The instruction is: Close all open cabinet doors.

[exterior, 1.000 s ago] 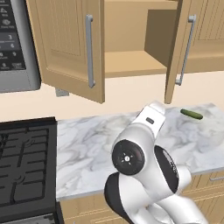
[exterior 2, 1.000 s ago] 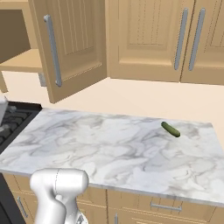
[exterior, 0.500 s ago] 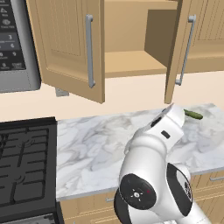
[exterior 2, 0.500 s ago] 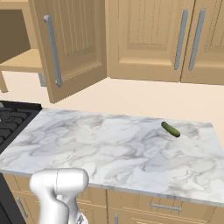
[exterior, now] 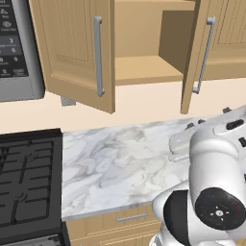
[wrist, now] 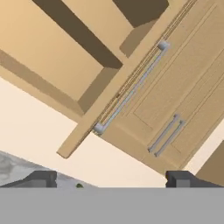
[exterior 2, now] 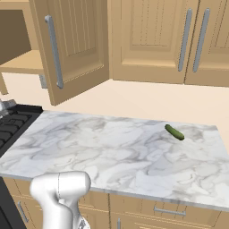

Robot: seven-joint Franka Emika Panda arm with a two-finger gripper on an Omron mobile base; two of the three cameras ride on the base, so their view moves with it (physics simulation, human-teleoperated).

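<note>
**Two wall-cabinet doors stand open**

The left door (exterior: 77,48) and right door (exterior: 204,53) hang ajar across the top of the left base view, flanking a bare shelf (exterior: 144,69). In the hand view the gripper (wrist: 111,179) is spread wide, holding nothing. A pickle (exterior 2: 174,132) lies right of centre on the marble counter (exterior 2: 112,152).

Two cabinet doors (exterior: 79,48) open over marble counter (exterior: 115,168)
</note>
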